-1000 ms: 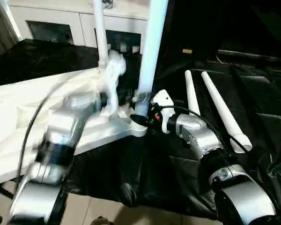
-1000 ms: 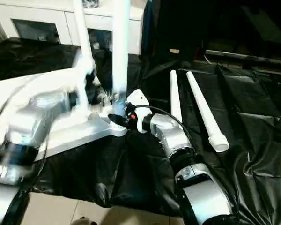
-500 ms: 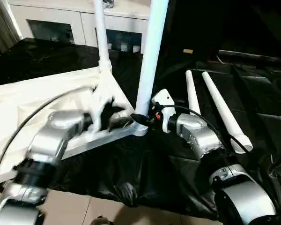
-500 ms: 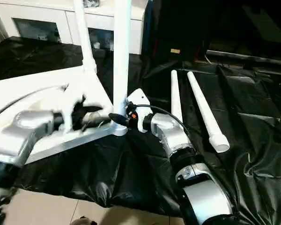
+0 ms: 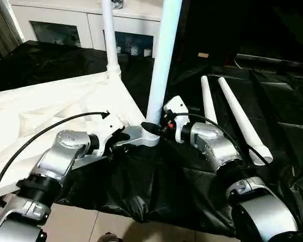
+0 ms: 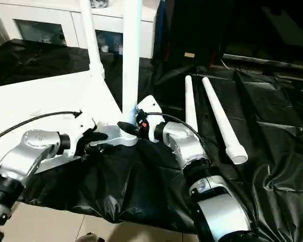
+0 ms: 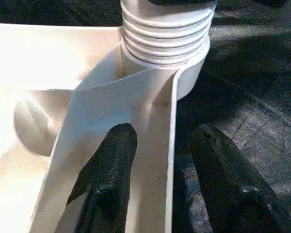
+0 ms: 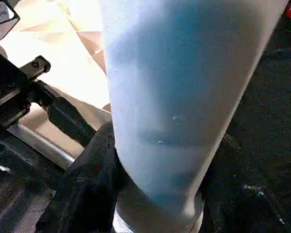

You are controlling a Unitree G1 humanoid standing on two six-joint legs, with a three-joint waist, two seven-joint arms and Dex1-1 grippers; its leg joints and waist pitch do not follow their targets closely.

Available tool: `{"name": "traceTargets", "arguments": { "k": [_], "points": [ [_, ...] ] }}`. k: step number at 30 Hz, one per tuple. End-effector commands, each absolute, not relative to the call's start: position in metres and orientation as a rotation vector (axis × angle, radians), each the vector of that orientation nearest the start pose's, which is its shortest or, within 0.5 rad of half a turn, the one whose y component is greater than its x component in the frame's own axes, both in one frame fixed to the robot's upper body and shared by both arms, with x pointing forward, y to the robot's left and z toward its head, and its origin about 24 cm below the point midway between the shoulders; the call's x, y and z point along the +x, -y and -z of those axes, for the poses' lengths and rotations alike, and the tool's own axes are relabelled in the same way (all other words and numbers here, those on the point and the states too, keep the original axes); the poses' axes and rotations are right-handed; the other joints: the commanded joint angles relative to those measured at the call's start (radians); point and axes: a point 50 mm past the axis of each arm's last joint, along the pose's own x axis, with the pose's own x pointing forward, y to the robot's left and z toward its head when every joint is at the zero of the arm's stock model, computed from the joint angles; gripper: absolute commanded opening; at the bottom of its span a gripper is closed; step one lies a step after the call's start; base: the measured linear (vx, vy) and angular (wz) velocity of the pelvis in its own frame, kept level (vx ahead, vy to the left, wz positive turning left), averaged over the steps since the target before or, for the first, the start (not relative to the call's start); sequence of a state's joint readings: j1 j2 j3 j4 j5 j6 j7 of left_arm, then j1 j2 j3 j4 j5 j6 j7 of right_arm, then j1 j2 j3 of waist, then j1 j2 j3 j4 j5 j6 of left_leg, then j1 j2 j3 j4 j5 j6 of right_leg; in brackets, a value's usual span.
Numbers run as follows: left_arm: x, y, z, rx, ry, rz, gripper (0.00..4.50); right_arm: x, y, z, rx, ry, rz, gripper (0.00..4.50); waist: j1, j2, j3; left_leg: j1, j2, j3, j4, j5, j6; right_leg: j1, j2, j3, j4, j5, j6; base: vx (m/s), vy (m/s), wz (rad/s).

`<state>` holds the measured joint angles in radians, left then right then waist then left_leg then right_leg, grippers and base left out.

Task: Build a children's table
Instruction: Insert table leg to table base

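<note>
Table top [image 5: 50, 108], white, lies underside up on the black sheet [image 5: 156, 186], near corner toward the robot. Two legs stand upright in corner sockets: near leg [image 5: 162, 55] in the near corner socket [image 5: 150, 135], far leg [image 5: 109, 35] at the back corner. Two loose legs [image 5: 235, 113] lie side by side on the sheet, to the right, well apart from the top.

Right gripper [image 5: 150, 128] clasps the near leg just above its socket, fingers on either side of the tube.

Left gripper [image 7: 157, 160] straddles the top's edge rim beside that socket; one finger inside, one outside; grip cannot be told.

White cabinet [image 5: 65, 22] behind.
</note>
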<state>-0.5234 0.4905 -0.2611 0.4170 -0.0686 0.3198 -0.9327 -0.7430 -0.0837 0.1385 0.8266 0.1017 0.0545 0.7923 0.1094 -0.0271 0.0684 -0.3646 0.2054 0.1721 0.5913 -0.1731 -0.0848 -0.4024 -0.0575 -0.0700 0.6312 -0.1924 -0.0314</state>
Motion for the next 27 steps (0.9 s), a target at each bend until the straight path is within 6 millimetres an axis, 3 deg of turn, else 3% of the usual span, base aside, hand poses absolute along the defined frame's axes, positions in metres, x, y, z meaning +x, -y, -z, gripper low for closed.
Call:
{"name": "traceTargets", "arguments": {
  "k": [1, 20, 27],
  "points": [
    [0.32, -0.177, -0.057, 0.397, -0.533, 0.952, 1.8, 0.347, 0.074, -0.054, -0.083, -0.277, -0.995, 1.96, -0.002, 0.02, -0.073, 0.014, 0.03, -0.01, -0.075, -0.235, -0.026, 0.048, -0.087, 0.057, -0.078, -0.206, -0.185, 0.0, 0.0, 0.0],
    [0.313, -0.188, -0.052, 0.451, -0.575, 1.029, 0.16, 0.345, 0.073, -0.053, -0.095, -0.286, -1.013, 1.96, -0.002, 0.018, -0.072, 0.016, 0.031, -0.01, -0.077, -0.243, -0.027, 0.046, -0.087, 0.058, -0.078, -0.218, -0.185, 0.0, 0.0, 0.0],
    [0.312, -0.185, -0.054, 0.434, -0.55, 1.068, 0.0, 0.343, 0.075, -0.052, -0.1, -0.291, -1.028, 1.96, -0.001, 0.019, -0.072, 0.015, 0.031, -0.01, -0.076, -0.236, -0.027, 0.048, -0.087, 0.058, -0.077, -0.199, -0.19, 0.0, 0.0, 0.0]
  ]
}}
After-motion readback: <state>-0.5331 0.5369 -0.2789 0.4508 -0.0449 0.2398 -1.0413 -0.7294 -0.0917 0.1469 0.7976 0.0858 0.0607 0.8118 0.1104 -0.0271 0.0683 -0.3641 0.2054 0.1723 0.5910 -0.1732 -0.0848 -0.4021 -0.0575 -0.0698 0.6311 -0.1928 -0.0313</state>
